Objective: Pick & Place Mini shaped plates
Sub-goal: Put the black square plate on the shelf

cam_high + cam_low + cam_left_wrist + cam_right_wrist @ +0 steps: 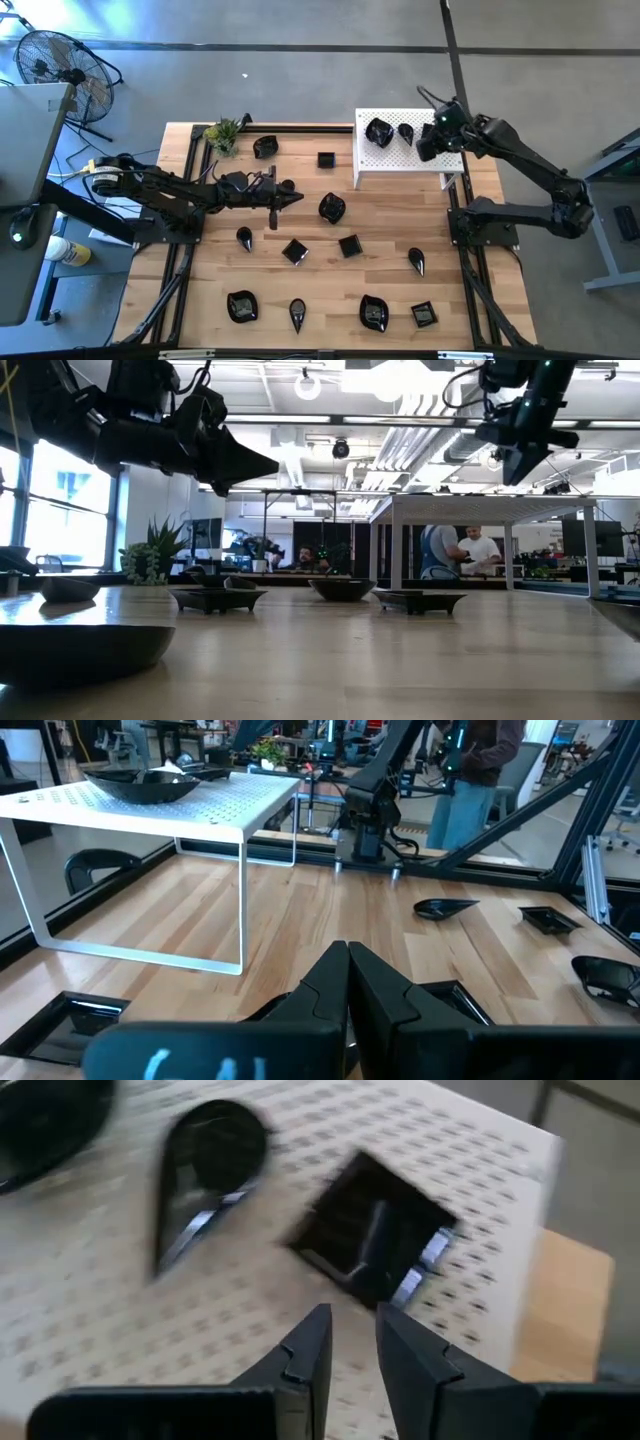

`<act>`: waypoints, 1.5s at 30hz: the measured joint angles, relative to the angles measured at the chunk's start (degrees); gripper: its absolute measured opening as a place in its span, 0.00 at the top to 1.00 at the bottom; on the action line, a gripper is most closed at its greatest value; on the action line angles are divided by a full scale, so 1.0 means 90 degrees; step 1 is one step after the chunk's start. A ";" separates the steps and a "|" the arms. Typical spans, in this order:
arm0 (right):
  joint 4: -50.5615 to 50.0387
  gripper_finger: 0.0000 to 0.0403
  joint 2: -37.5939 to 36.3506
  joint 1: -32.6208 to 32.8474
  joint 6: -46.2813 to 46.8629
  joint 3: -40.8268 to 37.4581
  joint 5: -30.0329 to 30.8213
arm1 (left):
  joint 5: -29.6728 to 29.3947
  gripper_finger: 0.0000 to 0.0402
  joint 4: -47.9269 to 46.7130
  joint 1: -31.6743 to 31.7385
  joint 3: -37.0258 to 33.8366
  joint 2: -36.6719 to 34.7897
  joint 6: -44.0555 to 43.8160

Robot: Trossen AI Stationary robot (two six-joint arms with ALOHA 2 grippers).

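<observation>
Left gripper [290, 199]: jaws shut, empty, hovering over mid-table among loose mini shaped plates [349, 245]; a low sweep could knock the nearest dishes.

White perforated platform [400, 160], far right: carries a wavy dish [379, 132], teardrop dish [205, 1165] and square dish [375, 1240].

Right gripper [350, 1345]: jaws narrowly parted, holding nothing, just above the square dish. Risk: the dish lies near the platform's edge, so a clipped rim on withdrawal could tip it off.

Grey floor [300, 80], floor fan [60, 70], ceiling lights [307, 385]
</observation>
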 joint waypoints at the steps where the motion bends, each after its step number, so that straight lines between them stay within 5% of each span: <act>1: 0.0022 0.82 0.0024 0.0094 -0.0149 0.0000 0.0000 | 0.0000 1.00 0.0000 0.0000 0.0000 0.0000 0.0000; 15: 0.0047 0.70 0.0887 0.0288 -0.1961 0.0000 0.0617 | -0.0006 1.00 0.0000 0.0000 0.0000 0.0000 0.0000; 31: -0.0141 0.99 0.0960 0.0001 -0.3271 0.0000 0.0457 | -0.0006 1.00 -0.0002 0.0000 0.0000 0.0000 0.0000; 45: -0.0580 1.00 0.0958 -0.0004 -0.4724 0.0000 0.0662 | -0.0006 1.00 -0.0002 0.0002 0.0000 0.0000 0.0000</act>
